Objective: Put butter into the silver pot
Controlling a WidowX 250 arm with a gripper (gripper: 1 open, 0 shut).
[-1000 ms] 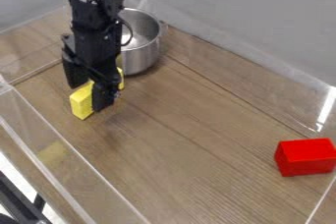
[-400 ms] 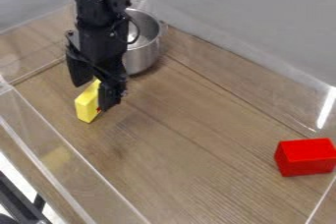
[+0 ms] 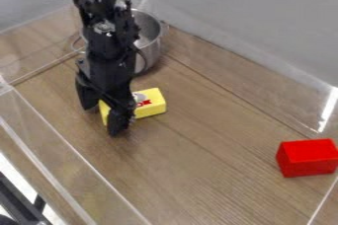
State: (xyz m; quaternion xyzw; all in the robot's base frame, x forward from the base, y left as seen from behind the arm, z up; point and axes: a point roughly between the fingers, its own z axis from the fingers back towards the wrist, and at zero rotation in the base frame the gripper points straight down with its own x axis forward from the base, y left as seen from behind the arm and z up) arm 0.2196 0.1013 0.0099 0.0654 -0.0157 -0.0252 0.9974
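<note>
A black robot arm reaches down over the wooden-grained counter [image 3: 224,101], and its dark tool [image 3: 114,111] hangs low, close to the counter surface at the left of the view. The small yellow rectangular block of butter [image 3: 148,103], with a red-and-white label showing on its upper face, lies on the counter with its left end between the tool's two fingers and the rest sticking out to the right, and appears to touch or nearly touch the tool's body. The block is not lifted; it rests on the wood with its long side roughly across the view. The tool's fingers point downward, one ending near the block's left end, but whether they are spread or closed cannot be told from this angle, though they straddle the block's left end.

Behind the arm, toward the back left, stands the round shiny silver pot [image 3: 154,39] with straight sides, partly hidden by the arm. The butter lies in front of it, outside it and apart from it. A red rectangular block [image 3: 307,156] sits well apart at the right edge.
</note>
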